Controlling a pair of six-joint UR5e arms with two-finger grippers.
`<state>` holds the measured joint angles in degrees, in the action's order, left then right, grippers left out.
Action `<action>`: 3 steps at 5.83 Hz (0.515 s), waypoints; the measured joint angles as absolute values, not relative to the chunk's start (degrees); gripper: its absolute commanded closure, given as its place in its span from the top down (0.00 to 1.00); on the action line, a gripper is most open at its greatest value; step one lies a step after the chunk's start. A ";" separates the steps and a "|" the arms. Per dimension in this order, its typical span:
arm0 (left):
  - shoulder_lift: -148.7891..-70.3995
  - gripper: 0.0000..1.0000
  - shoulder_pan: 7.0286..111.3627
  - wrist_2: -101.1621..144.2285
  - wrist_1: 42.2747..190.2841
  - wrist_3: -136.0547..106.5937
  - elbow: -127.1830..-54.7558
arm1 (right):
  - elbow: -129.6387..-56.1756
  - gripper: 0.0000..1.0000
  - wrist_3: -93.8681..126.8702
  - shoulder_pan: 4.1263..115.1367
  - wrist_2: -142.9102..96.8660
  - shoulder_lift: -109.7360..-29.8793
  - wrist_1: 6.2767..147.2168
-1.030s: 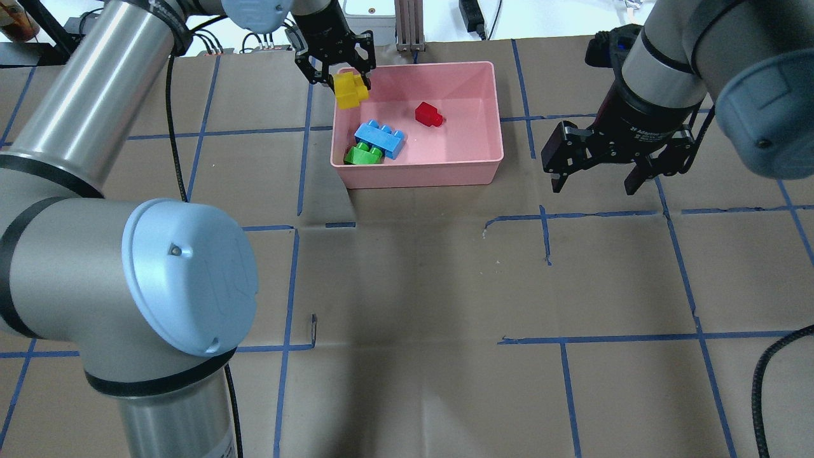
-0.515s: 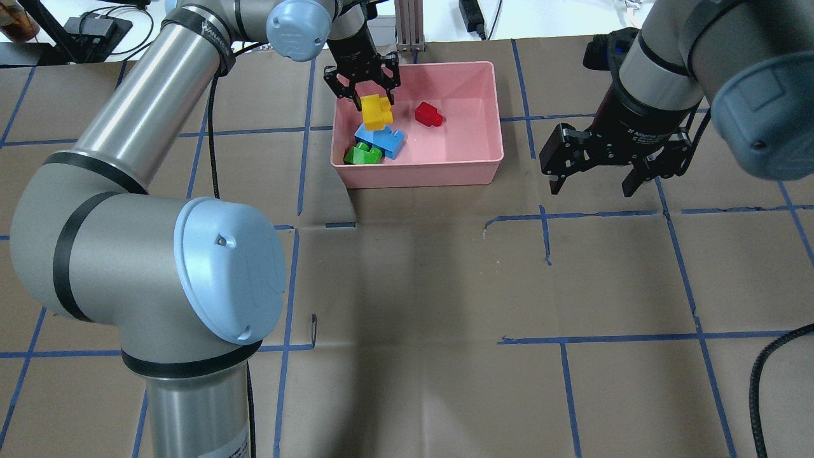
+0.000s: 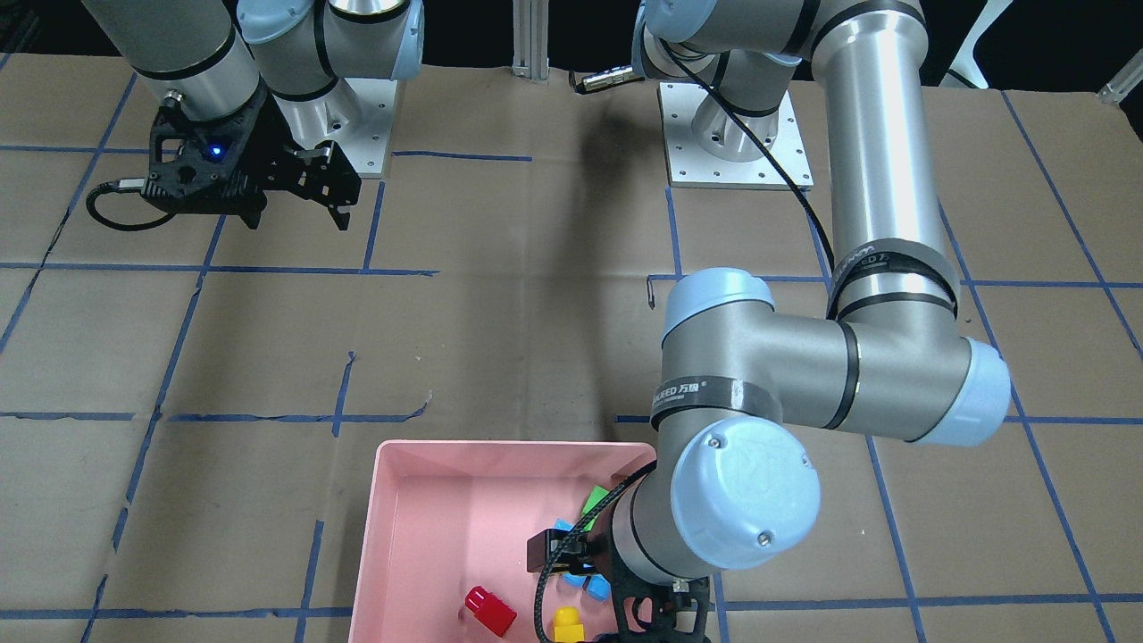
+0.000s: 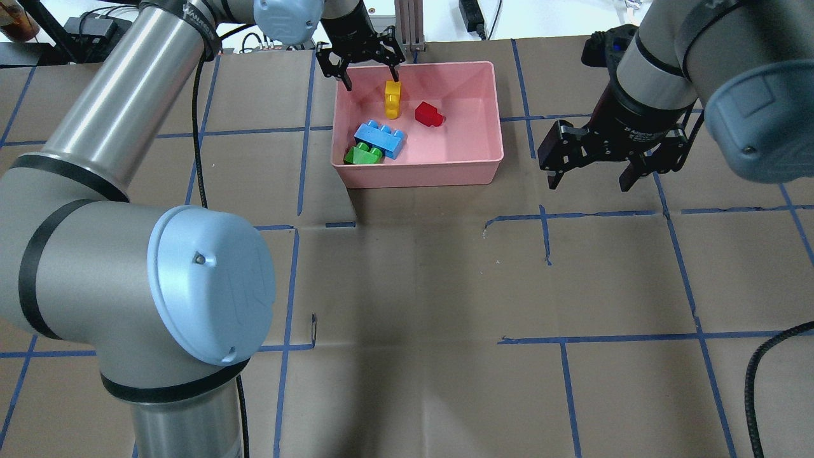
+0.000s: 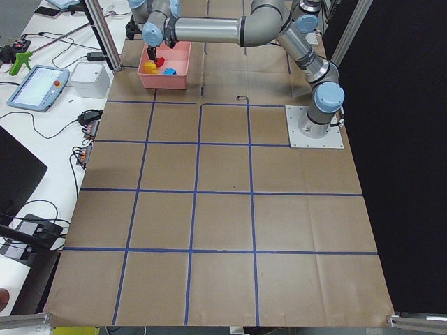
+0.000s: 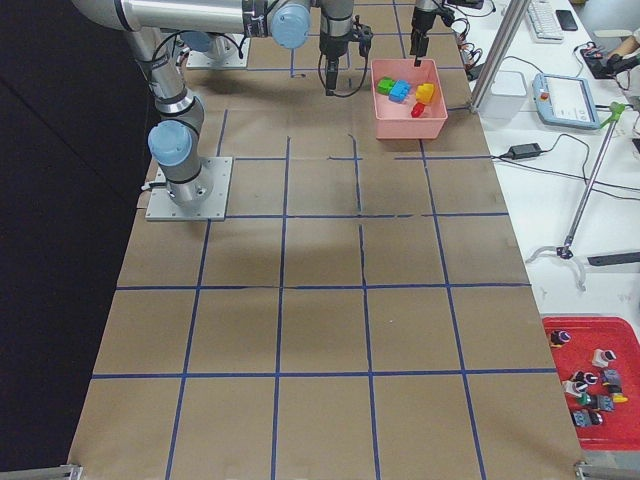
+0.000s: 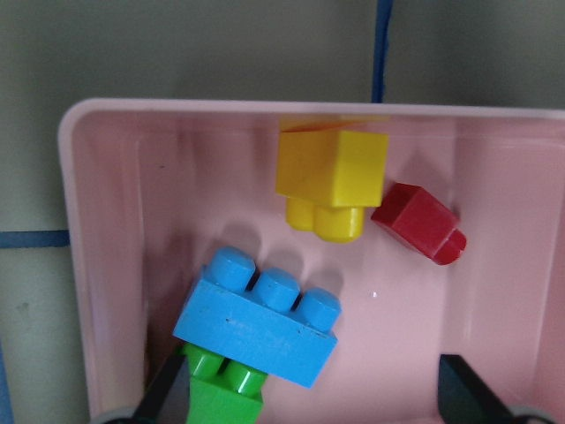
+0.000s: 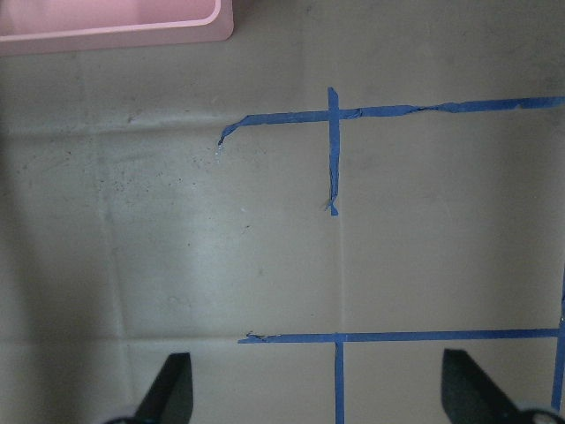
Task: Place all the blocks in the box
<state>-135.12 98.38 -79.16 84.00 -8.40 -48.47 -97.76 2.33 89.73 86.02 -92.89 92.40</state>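
Note:
The pink box (image 4: 483, 108) stands at the table's far middle. All the blocks lie inside it: the yellow block (image 4: 393, 100) near the far wall, the red block (image 4: 428, 114) beside it, and the blue block (image 4: 379, 139) leaning on the green block (image 4: 362, 154) in the near left corner. The left wrist view shows the yellow (image 7: 331, 181), red (image 7: 419, 221), blue (image 7: 260, 314) and green (image 7: 225, 389) blocks. My left gripper (image 4: 372, 79) is open and empty above the box's far left rim. My right gripper (image 4: 589, 181) is open and empty over the table, right of the box.
Brown paper with blue tape lines (image 4: 547, 235) covers the table. An aluminium post (image 4: 409, 25) stands just behind the box's far rim, close to my left gripper. The right wrist view shows only paper, tape and the box's corner (image 8: 115, 31).
My left gripper opened and let go of the yellow block, which now lies on the box's floor. The gripper pulled back toward the far rim. The right arm barely moved.

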 measured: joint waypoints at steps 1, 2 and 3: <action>-131.53 1.00 98.02 -80.50 84.24 -8.42 -49.36 | -97.83 1.00 2.41 89.73 85.98 -92.24 92.96; -127.96 0.99 97.37 -82.87 84.70 -8.41 -51.46 | -97.80 1.00 2.47 89.74 85.96 -91.55 93.73; -123.91 0.99 95.35 -84.18 85.00 -7.58 -55.54 | -97.76 1.00 2.50 89.74 85.96 -91.22 94.20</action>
<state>-123.91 95.35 -84.18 85.00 -7.58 -55.54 -97.76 2.50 89.74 85.96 -91.22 94.20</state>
